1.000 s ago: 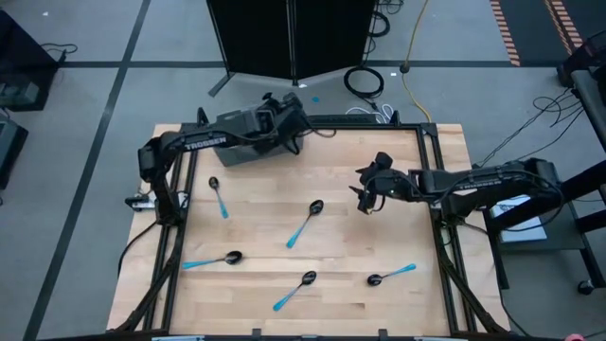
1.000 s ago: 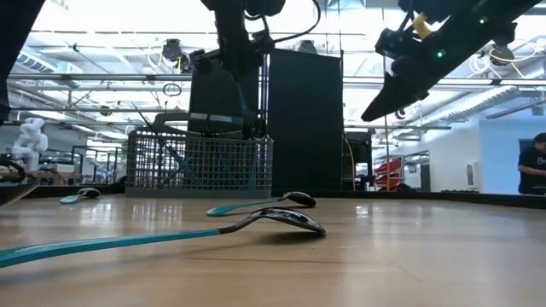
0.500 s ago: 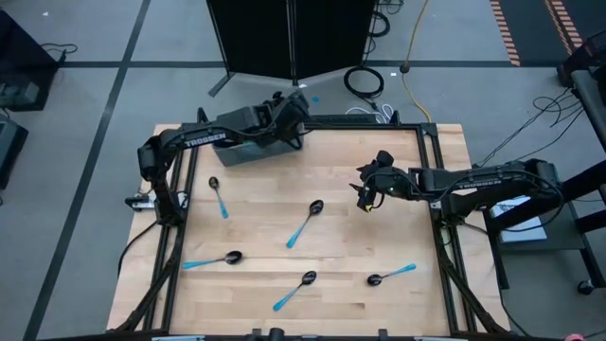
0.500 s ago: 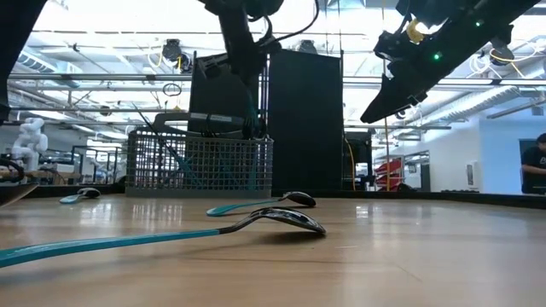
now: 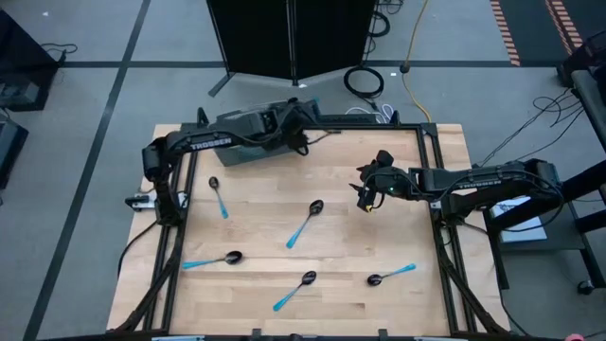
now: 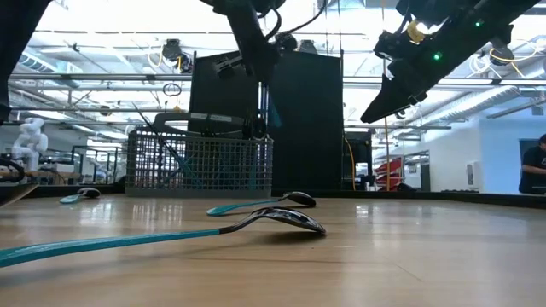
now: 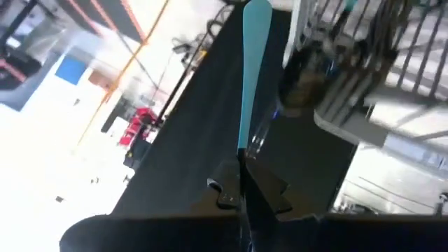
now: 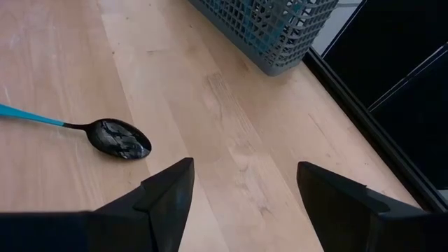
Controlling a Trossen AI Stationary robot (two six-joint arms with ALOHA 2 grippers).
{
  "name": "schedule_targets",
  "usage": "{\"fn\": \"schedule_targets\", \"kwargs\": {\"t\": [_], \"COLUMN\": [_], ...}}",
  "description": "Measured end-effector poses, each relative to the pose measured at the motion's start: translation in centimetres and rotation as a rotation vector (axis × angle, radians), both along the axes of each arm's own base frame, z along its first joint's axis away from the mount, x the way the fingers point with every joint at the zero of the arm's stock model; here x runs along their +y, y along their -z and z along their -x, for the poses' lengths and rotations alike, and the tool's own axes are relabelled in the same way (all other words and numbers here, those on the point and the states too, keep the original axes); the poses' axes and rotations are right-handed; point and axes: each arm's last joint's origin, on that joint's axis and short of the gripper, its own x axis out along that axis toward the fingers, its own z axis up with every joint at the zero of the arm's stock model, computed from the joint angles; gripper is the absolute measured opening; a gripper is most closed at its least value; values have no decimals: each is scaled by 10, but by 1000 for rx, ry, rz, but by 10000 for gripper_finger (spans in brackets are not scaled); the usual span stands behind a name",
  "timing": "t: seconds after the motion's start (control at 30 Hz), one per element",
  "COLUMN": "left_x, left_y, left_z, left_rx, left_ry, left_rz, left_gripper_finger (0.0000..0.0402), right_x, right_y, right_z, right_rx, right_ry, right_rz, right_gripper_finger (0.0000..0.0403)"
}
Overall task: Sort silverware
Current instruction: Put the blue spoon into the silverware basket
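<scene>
- The left gripper (image 5: 301, 120) has slid a little further toward the right end of the wire basket (image 5: 248, 149) since a second ago. It stays clenched on a blue-handled utensil (image 7: 253, 70), which hangs upright beside the basket's end (image 6: 261, 162).
- The right gripper (image 5: 366, 201) has barely moved. It hovers above the table (image 5: 379, 237), right of centre, with its fingers (image 8: 166, 192) spread wide and nothing between them.
- Five spoons lie where they were on the pale wood: one near the left edge (image 5: 219, 198), one at centre (image 5: 305, 223), one lower left (image 5: 210, 260), one lower middle (image 5: 294, 290) and one lower right (image 5: 392, 275).
- Behind the table stands a dark cabinet (image 6: 303, 128). A person (image 6: 532, 166) is at the far right of the room.
</scene>
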Motion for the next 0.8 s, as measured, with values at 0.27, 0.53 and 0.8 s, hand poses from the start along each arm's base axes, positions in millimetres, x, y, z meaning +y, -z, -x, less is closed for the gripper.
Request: {"fn": "schedule_targets", "kwargs": {"t": [0.27,0.53,0.8], "left_x": [1,3,7], "left_y": [20,43,65], "left_z": [0,-3,-13], "left_rx": [119,221,258], "left_ry": [-51,-54,-50], "left_rz": [25,70,100], "left_gripper_finger": [0,0,3], "right_x": [0,-4,-4], "right_y": [0,0,1], "right_z": [0,1,1], "right_rx": [10,7,7], "right_ry": [-4,17,21], "right_rz": [5,-1,-2], "right_gripper_finger": [249,249,249]}}
